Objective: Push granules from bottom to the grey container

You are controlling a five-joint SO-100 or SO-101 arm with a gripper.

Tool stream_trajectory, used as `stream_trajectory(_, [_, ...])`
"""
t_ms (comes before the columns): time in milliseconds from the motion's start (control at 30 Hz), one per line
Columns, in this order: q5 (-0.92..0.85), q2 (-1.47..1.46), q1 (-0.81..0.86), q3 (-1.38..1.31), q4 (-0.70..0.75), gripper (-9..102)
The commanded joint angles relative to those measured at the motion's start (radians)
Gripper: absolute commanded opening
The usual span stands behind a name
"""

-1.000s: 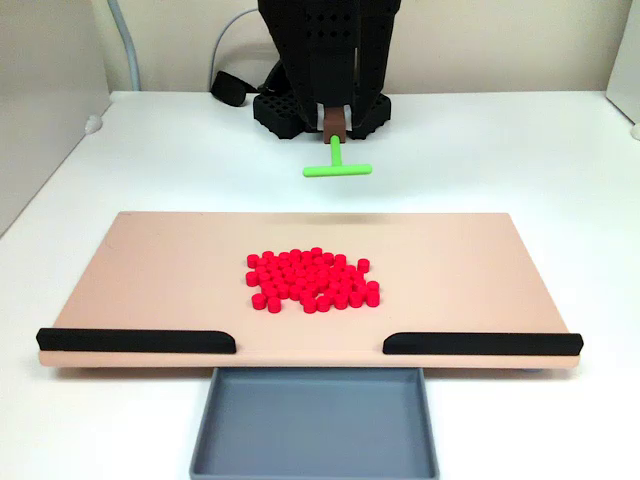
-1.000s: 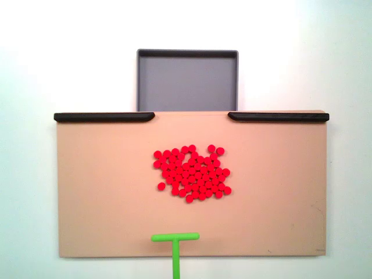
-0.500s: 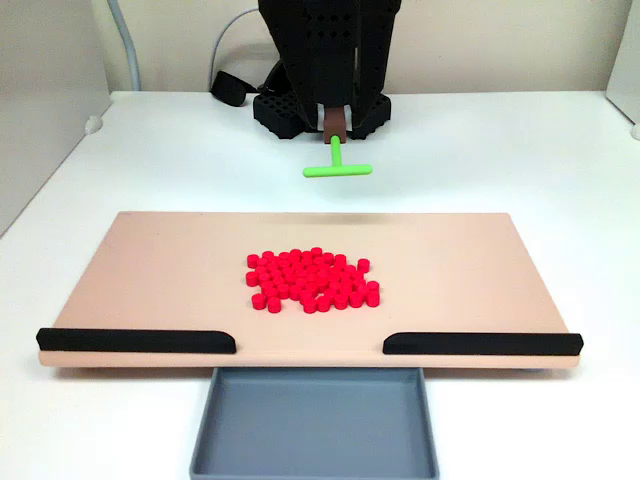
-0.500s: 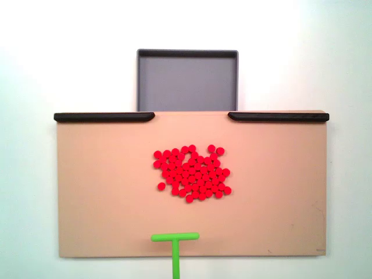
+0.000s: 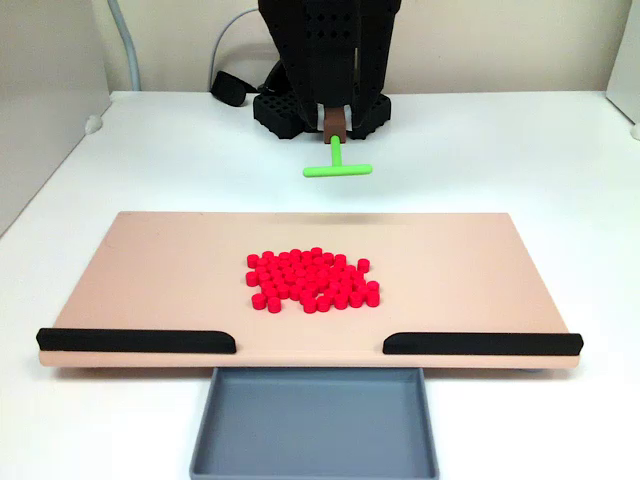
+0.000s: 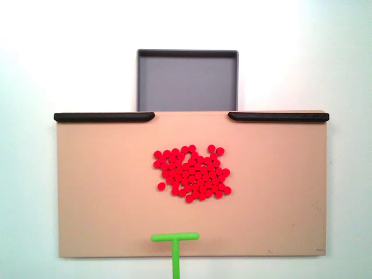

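Note:
A pile of red granules point(image 5: 313, 279) lies near the middle of the beige board point(image 5: 160, 270); in the fixed view from above the granules point(image 6: 192, 173) sit slightly right of centre on the board point(image 6: 99, 186). The empty grey container point(image 5: 315, 425) rests against the board's near edge, in the gap between two black strips, and appears as the grey container point(image 6: 187, 81) at the top from above. My gripper point(image 5: 336, 122) on the black arm is shut on the stem of a green T-shaped tool point(image 5: 337, 169), whose bar point(image 6: 175, 238) hovers by the board's far edge, apart from the granules.
Two black strips point(image 5: 135, 341) point(image 5: 482, 344) line the board's edge on either side of the opening to the container. The arm's black base point(image 5: 300, 110) and a cable point(image 5: 228, 85) stand behind on the white table. A wall panel point(image 5: 40, 110) rises at the left.

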Motion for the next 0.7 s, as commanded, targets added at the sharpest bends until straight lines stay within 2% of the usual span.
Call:
stream_trajectory(0, [-0.014, 0.021, -0.002, -0.04, 0.0, 0])
stream_trajectory(667, [-0.038, 0.028, 0.021, -0.04, 0.0, 0])
